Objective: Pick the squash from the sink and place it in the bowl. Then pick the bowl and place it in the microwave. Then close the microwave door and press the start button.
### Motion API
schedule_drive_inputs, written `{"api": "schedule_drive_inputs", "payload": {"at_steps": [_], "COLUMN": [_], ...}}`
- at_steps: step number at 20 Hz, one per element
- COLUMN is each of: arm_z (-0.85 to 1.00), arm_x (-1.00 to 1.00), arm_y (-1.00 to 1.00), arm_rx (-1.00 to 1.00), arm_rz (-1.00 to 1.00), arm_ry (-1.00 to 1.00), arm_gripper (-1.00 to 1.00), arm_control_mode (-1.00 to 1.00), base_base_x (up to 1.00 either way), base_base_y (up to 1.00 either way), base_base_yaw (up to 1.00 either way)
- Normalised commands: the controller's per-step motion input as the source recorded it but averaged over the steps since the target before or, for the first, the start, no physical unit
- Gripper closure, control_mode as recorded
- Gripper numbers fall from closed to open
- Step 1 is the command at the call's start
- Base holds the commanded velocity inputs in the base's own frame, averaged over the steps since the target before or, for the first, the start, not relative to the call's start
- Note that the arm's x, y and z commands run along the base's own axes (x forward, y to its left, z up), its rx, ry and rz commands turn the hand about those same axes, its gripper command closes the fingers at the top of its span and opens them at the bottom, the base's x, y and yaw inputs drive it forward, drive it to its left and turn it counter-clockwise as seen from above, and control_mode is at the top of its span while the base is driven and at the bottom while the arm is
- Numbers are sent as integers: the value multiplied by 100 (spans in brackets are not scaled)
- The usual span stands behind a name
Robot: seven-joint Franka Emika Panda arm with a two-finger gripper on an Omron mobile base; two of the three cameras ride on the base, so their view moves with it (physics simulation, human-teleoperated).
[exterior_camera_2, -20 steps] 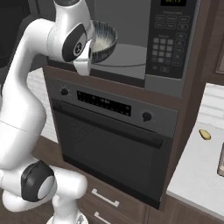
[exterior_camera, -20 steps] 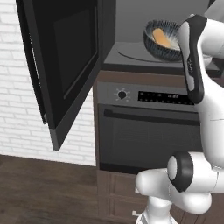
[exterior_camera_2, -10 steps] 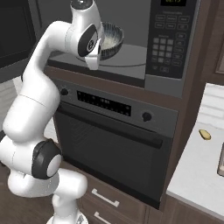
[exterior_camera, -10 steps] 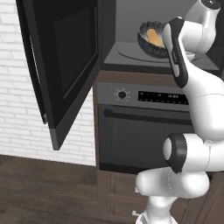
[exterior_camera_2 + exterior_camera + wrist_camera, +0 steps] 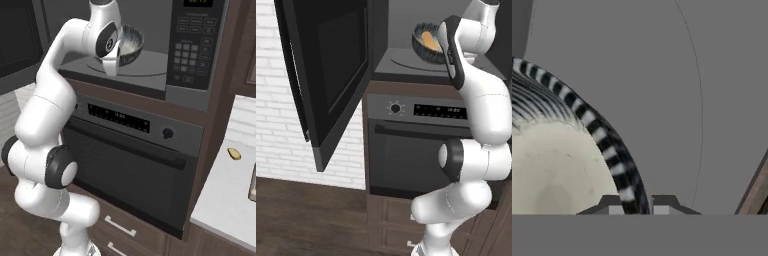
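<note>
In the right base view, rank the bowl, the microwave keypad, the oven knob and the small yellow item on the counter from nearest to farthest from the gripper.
1. bowl, held by its rim in the gripper, over the microwave's turntable.
2. microwave keypad, to the right of the bowl.
3. oven knob, lower, on the oven's panel.
4. small yellow item, far right, on the white counter.

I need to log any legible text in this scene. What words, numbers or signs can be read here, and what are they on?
None can be read.
Microwave display: pale marks at the top of the panel, too blurred.
Microwave keypad: button markings too small.
Oven display strip: a row of pale marks, too small.
</note>
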Motion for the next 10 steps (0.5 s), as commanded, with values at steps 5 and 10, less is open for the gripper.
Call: {"api": "schedule_drive_inputs", "payload": {"at_steps": [5, 10], "arm_z": [-8, -9], "arm_x": [6, -15], "arm_y": [0, 13], "arm_rx": [0, 0], "arm_rz": [0, 0], "arm_ry": [0, -36], "arm_gripper": [-100, -100], "arm_control_mode": [-100, -100], "base_base_x": [0, 0], "base_base_y": [0, 0], "base_base_yaw": [0, 0]}}
